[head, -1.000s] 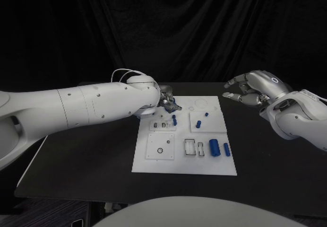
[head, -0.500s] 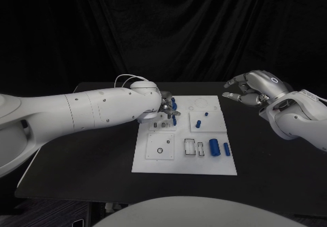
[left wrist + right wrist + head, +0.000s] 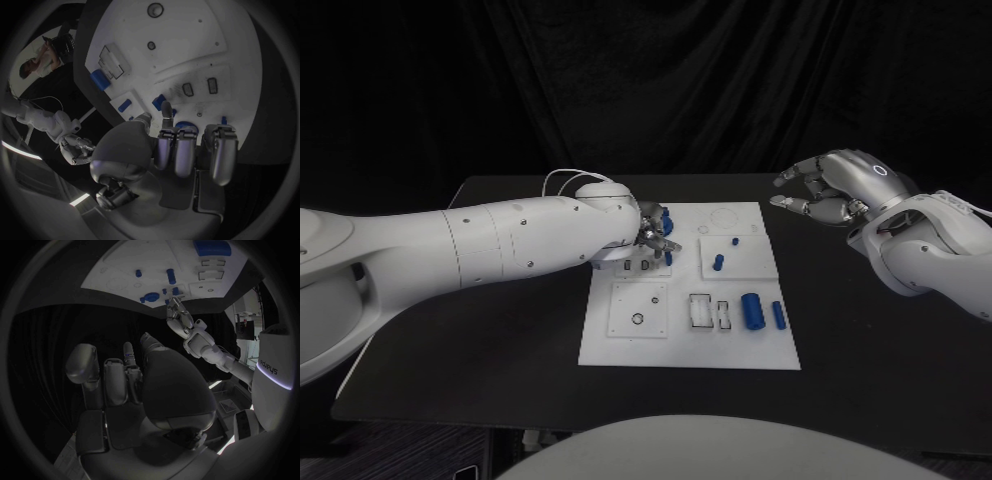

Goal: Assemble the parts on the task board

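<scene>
Several blue parts (image 3: pixel 751 311) lie on the white task board (image 3: pixel 692 355) on the black worktop (image 3: pixel 473 340). The left robot hand (image 3: pixel 652 232) hovers over the board's far left corner, fingers curled above the small blue parts, not holding one yet. The right robot hand (image 3: pixel 834 188) hangs well off to the far side, released and holding nothing, so the left is nearer.

Left hand (image 3: pixel 651 232) fingers (image 3: pixel 177 150) hide task board (image 3: pixel 689 340) corner; no blue part pinched yet.
</scene>
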You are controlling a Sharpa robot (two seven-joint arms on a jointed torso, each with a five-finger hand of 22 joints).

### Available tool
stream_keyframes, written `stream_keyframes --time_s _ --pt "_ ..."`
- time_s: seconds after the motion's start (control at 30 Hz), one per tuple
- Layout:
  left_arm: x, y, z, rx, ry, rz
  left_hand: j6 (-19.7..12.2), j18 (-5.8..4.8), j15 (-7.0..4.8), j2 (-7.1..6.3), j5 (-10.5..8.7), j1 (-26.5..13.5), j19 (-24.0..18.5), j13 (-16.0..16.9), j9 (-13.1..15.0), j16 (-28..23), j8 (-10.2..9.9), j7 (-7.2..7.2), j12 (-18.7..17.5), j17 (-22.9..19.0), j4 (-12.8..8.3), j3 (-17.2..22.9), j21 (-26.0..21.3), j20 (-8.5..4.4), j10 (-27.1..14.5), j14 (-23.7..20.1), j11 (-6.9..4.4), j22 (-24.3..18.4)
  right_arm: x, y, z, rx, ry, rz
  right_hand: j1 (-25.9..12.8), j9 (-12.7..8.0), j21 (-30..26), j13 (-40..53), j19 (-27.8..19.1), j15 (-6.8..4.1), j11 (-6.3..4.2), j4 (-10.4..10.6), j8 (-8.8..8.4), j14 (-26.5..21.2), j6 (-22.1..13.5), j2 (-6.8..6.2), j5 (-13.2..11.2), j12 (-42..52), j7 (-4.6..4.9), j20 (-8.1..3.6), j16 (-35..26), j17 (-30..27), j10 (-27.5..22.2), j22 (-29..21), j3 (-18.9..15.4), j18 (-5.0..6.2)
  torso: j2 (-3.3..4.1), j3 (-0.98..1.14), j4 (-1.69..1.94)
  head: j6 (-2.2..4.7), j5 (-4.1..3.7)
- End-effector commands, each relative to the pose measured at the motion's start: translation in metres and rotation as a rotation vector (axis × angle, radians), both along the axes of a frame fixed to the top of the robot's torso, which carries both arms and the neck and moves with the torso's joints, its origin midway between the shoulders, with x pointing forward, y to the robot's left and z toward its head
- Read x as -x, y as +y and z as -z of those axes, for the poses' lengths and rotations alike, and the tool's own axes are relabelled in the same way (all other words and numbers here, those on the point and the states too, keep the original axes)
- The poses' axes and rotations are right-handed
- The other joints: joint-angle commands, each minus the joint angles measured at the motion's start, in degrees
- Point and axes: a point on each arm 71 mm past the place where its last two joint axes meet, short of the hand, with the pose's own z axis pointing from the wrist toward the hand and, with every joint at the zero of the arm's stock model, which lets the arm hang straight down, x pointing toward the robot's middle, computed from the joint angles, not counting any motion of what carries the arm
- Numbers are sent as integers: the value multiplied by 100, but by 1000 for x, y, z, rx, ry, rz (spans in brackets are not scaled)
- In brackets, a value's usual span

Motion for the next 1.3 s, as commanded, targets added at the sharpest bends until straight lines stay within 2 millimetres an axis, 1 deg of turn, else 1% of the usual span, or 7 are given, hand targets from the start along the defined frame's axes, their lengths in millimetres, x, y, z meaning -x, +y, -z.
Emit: stream_keyframes --time_s 0.03,0.37,0.53,0.73,1.0,1.1,1.3 --pt "0 -3 0 40 -25 6 51 -16 -54 29 29 25 85 1509 3 16 -36 -8 21 1508 -29 0 -33 -50 593 605 -37 1020 0 -1 0 -9 -9 21 -34 -7 -27 399 25 22 42 15 8 44 37 1 40 -34 -8 18 -22 286 -7 773 8 14 -1 6 2 2 16" --pt "1 -4 3 44 -22 10 69 -10 -54 32 62 28 65 1509 5 16 -86 -7 21 1508 -35 7 -46 -52 593 605 -36 1000 -1 0 1 -6 -4 19 -33 -9 -29 396 25 22 42 16 7 45 39 0 43 -36 -7 18 -22 285 -9 772 8 14 -6 14 -3 2 53" --pt "0 -3 5 37 -17 2 133 1 -58 18 145 103 35 1509 4 16 -245 -10 21 1508 -121 56 -74 -56 593 605 -39 966 -1 0 1 -6 -6 16 -33 -9 -29 396 25 22 42 16 7 45 39 0 43 -36 -7 18 -22 285 -9 772 8 14 -7 14 3 2 34" --pt "-1 -2 7 32 -16 -9 140 2 -59 22 150 104 32 1509 3 16 -262 -9 21 1508 -124 62 -77 -56 593 605 -40 962 0 2 1 -7 -15 1 -15 -15 5 414 43 20 39 13 7 59 55 7 59 -27 -12 19 -2 301 11 780 20 9 -10 24 -6 2 45" --pt "-1 -2 9 27 -12 -12 185 3 -61 33 170 112 32 1509 1 16 -304 -15 21 1508 -138 83 -81 -59 593 605 -44 961 -1 3 1 -5 -20 -12 -7 -19 5 421 46 18 38 12 6 66 62 7 65 -24 -13 18 8 308 19 779 25 10 -6 22 -16 2 72" --pt "-1 -2 9 27 -11 -10 185 3 -61 33 170 112 32 1509 1 16 -304 -15 21 1508 -138 83 -81 -59 593 605 -44 961 -1 3 1 -4 -20 -14 -7 -19 5 421 46 18 38 12 6 66 62 7 65 -24 -13 18 8 308 19 779 25 10 -9 30 -16 2 76" --pt "-1 -3 10 28 -7 -6 201 12 -64 32 175 119 4 1509 0 16 -332 -17 21 1508 -151 94 -99 -61 593 605 -46 932 -1 4 1 -3 -19 -15 -7 -19 5 421 46 18 38 12 6 66 62 7 65 -24 -13 18 8 308 19 779 25 10 -9 30 -9 2 66"
